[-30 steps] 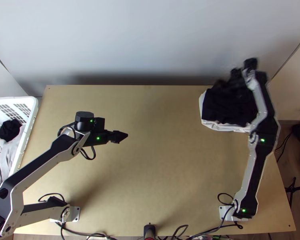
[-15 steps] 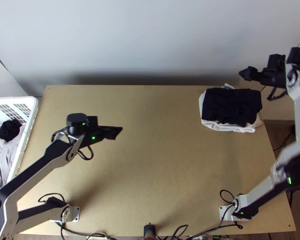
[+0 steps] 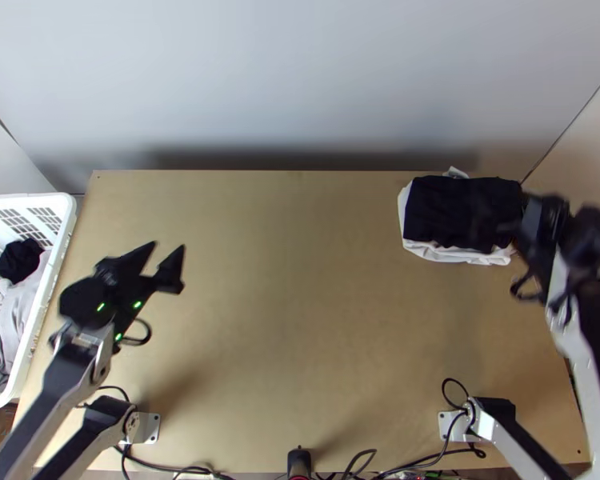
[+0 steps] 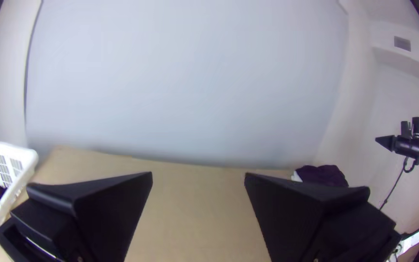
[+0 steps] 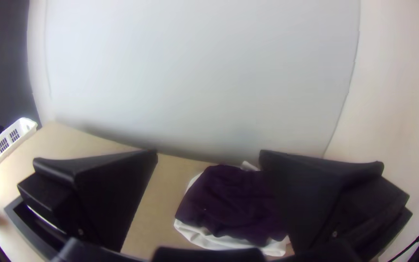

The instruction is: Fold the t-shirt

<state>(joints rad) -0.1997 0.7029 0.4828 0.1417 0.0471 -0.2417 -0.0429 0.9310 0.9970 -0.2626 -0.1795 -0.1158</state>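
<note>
On table's (image 3: 300, 320) far right corner: black cloth (image 3: 460, 214), long axis left-to-right.
Left gripper (image 3: 166, 248): released.
Right gripper (image 3: 542, 220): released.

Middle of table (image 3: 324, 304): wide open wood; I could pass a gripper low here.
Far right corner: black cloth (image 3: 460, 212) on white cloth (image 3: 448, 254) blocks me low down.
Right side: right gripper (image 3: 532, 224) and its arm crowd my way in.
Left: left gripper (image 3: 169, 245) hangs over the wood; basket (image 3: 38, 320) walls that edge.
Near edge: cables (image 3: 416, 464) between the bases.
</note>
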